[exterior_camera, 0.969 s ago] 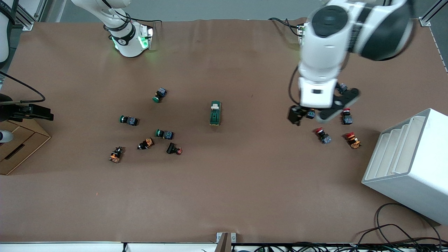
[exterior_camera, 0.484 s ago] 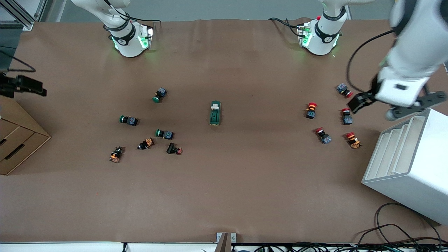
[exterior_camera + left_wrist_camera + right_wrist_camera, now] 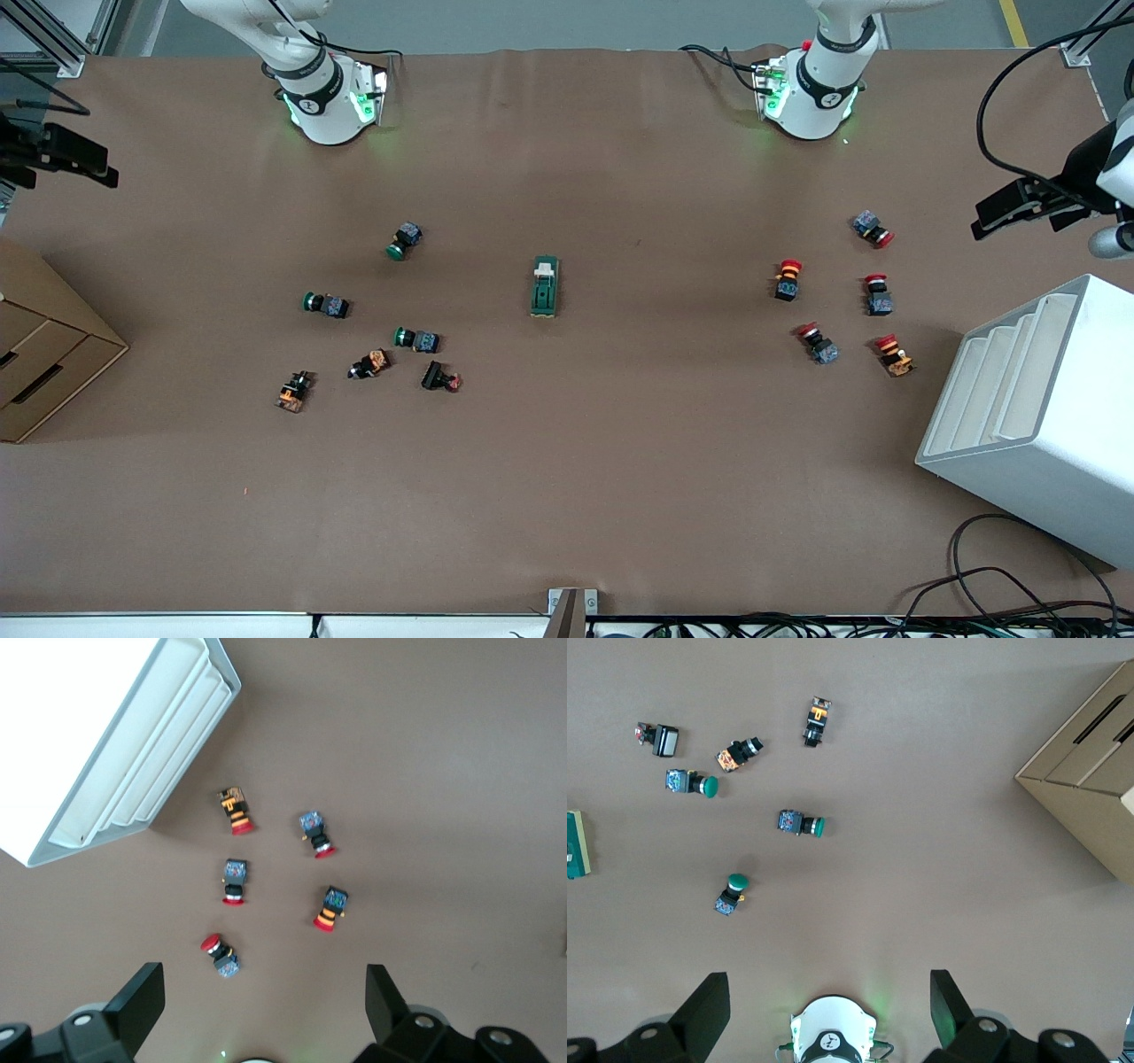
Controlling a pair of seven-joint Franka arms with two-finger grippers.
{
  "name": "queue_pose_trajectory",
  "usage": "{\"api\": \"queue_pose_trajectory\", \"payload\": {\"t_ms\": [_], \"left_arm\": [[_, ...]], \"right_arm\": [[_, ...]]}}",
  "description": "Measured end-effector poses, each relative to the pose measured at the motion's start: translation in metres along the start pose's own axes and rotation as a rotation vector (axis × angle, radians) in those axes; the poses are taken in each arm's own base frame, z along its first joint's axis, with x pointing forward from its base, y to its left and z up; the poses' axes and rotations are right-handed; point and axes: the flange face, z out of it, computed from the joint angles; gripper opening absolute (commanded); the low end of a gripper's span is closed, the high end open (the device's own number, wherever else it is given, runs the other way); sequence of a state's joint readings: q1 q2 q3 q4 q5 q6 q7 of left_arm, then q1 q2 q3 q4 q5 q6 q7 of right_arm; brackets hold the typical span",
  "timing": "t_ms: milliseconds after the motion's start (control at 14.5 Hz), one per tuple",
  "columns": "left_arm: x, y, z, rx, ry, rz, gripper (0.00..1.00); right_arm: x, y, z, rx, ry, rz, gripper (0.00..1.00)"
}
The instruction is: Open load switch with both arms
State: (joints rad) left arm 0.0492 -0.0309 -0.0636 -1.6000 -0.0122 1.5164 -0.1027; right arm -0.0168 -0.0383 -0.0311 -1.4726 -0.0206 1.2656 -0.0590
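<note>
Centrally on desk (image 3: 567, 496): load switch (image 3: 544, 286), untouched. Left hand (image 3: 266, 1010), fingers apart, frame's right edge; right hand (image 3: 830, 1005), fingers apart, left edge.

Load switch (image 3: 544, 286): small dark-green elongated block, white tab on top at end toward robot bases. Lies flat on brown desk (image 3: 620, 461) near middle, long axis running toward front camera. Untouched, alone, well apart from both arms.
</note>
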Motion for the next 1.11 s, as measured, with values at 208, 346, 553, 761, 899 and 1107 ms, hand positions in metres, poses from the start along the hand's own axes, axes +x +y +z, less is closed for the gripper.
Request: {"api": "queue_pose_trajectory", "payload": {"t_ms": [208,346,553,761,899,1107], "left_arm": [[-0.023,0.007,0.003,0.003,-0.014,0.021,1.00],[-0.041,0.024,0.001,0.013,-0.011,0.053,1.00],[-0.057,0.035,-0.003,0.022,-0.002,0.073,1.00],[-0.057,0.034,-0.004,0.021,0.004,0.078,1.00],[-0.054,0.032,-0.008,0.018,0.023,0.124,1.00],[-0.048,0.027,-0.013,0.013,0.045,0.134,1.00]], "right_arm": [[-0.018,-0.003,-0.012,-0.001,0.029,-0.002,1.00],[-0.023,-0.005,-0.016,0.006,0.043,-0.005,1.00],[-0.021,-0.007,-0.012,0.025,0.046,-0.009,1.00],[-0.019,-0.008,-0.011,0.032,0.057,-0.011,1.00],[-0.019,-0.008,-0.011,0.032,0.059,-0.011,1.00],[-0.018,-0.008,-0.011,0.032,0.065,-0.011,1.00]]}}
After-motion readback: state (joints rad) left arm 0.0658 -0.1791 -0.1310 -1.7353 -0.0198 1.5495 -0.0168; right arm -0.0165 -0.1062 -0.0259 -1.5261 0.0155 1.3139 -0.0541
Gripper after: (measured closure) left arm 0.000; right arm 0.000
